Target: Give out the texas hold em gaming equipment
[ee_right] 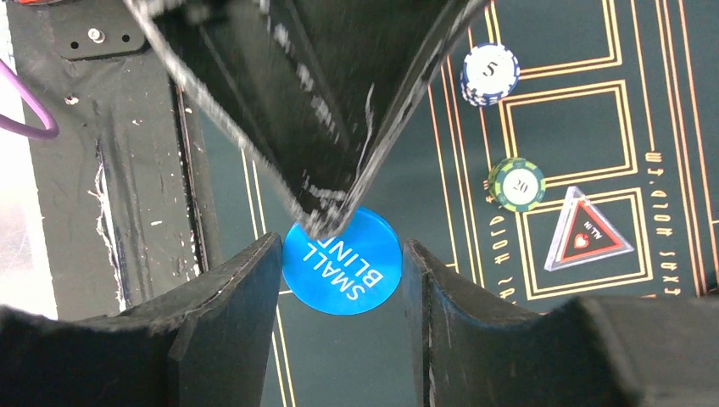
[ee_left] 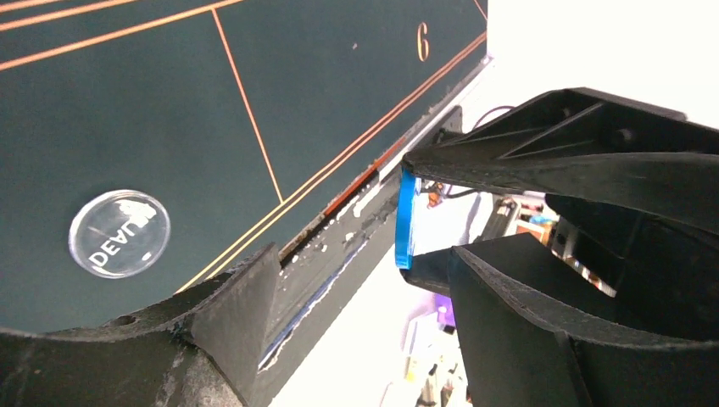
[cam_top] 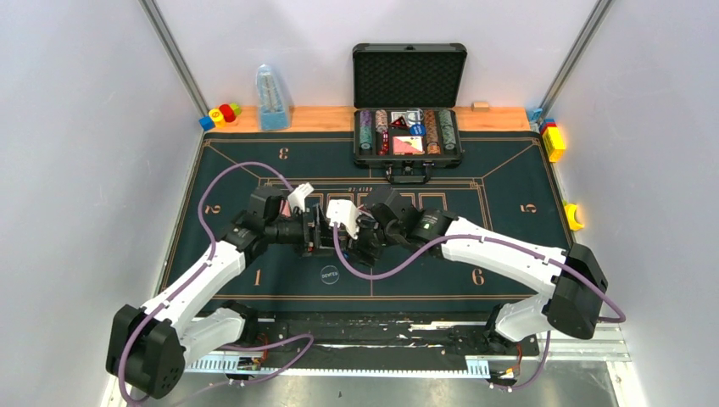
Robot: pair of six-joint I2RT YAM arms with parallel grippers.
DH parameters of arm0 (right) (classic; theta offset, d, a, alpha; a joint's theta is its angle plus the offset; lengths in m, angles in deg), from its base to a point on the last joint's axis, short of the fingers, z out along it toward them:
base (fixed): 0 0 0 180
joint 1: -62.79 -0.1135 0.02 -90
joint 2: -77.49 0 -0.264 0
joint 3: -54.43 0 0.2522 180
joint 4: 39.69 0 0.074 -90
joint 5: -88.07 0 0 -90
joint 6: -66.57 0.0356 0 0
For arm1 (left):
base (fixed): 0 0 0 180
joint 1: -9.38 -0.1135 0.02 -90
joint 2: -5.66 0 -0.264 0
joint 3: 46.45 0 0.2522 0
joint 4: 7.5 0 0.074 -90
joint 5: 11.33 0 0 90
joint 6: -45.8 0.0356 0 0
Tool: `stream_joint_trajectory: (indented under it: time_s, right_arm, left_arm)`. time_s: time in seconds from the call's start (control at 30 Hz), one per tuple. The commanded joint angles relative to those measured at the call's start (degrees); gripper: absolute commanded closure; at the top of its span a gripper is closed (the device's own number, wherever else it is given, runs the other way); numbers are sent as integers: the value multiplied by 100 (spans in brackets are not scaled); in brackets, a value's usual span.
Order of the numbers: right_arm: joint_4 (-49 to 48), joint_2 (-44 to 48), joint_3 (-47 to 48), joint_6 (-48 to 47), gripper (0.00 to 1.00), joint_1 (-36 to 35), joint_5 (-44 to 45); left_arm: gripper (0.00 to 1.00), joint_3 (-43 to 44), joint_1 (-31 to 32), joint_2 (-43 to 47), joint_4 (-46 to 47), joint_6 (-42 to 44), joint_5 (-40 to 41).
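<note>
Blue SMALL BLIND disc (ee_right: 343, 275): we are looking at a flat, round, opaque blue piece with white capital lettering. Edge-on from the left wrist it is showing as a thin bright strip.
Disc's place: it is hanging off the felt mat (cam_top: 526, 186), over the mat's middle, where the two arms are meeting.
Right gripper (ee_right: 342, 248): its fingers are pinching the disc by the rim, at 9 and 3 o'clock of the disc in its own wrist view.
Left gripper (ee_left: 365, 254): its jaws are standing apart, one to each side of the disc's faces. One fingertip is overlapping the disc's 12 o'clock edge, and we are not seeing the jaws pressing on it.
DEALER disc (ee_left: 119, 233): clear and round, it is lying flat on the felt at 6 o'clock of the grippers in the top view.
Loose pieces: a white-and-blue chip stack (ee_right: 490, 74) marked 5, a green chip (ee_right: 517, 184) marked 20 and a triangular marker (ee_right: 588, 231) are lying at 1 to 3 o'clock of the blue disc.
Black case (cam_top: 409, 75): it is standing open at the mat's 12 o'clock, holding chip rows (cam_top: 366, 131) and pink-backed cards (cam_top: 408, 145).
</note>
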Motion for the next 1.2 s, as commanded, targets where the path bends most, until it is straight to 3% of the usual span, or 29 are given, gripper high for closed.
stream_joint_trajectory:
  time_s: [0.0, 0.13, 0.2, 0.27, 0.3, 0.33, 0.4, 0.5, 0.6, 0.67, 0.8, 0.83, 0.9, 0.97, 1.17]
  right_arm:
    - [-103, 23, 378, -351, 87, -42, -222]
    - [-111, -81, 493, -374, 87, -45, -212]
    - [-109, -150, 551, -367, 87, -41, -134]
    - [-97, -196, 594, -359, 84, -41, -50]
    - [-100, -204, 597, -356, 81, -41, -16]
    - [-105, -215, 602, -331, 75, -45, 39]
    - [-111, -226, 613, -220, 45, -41, 301]
    - [-163, -132, 573, 103, 3, -45, 1280]
    - [-324, 207, 363, 490, 0, 11, 2009]
    - [-625, 647, 14, 746, 0, 135, 2216]
    - [-2072, 1565, -1334, 1466, 0, 854, 2003]
    - [-2335, 1705, -1547, 1677, 0, 1093, 1946]
    - [-2449, 1928, -1759, 2160, 0, 1580, 2067]
    - [-2510, 2167, -1971, 2516, 0, 1833, 2411]
    - [-3515, 2843, -2814, 2462, 0, 1945, 2212]
  left_arm:
    - [19, -104, 325, -87, 823, -413, -141]
    - [22, -217, 489, -283, 1335, -670, -168]
    - [34, -282, 569, -344, 1569, -810, -241]
    - [62, -316, 610, -364, 1650, -876, -193]
    - [90, -331, 611, -357, 1692, -916, -157]
    - [99, -349, 612, -315, 1753, -992, -133]
    - [100, -334, 613, -187, 1758, -1042, -9]
    - [100, -139, 579, 62, 1289, -807, 939]
    - [100, 210, 281, 193, 700, -543, 2110]
    - [100, 247, -242, 192, 691, -448, 2794]
    - [100, -40, -2097, 15, 1359, -537, 3978]
    - [100, -142, -2791, -136, 1578, -757, 4066]
    - [100, -351, -3607, -531, 2297, -1096, 4041]
    - [100, -337, -4135, -1155, 2884, -1204, 4064]
    - [100, 703, -4661, -3282, 2939, -1219, 3680]
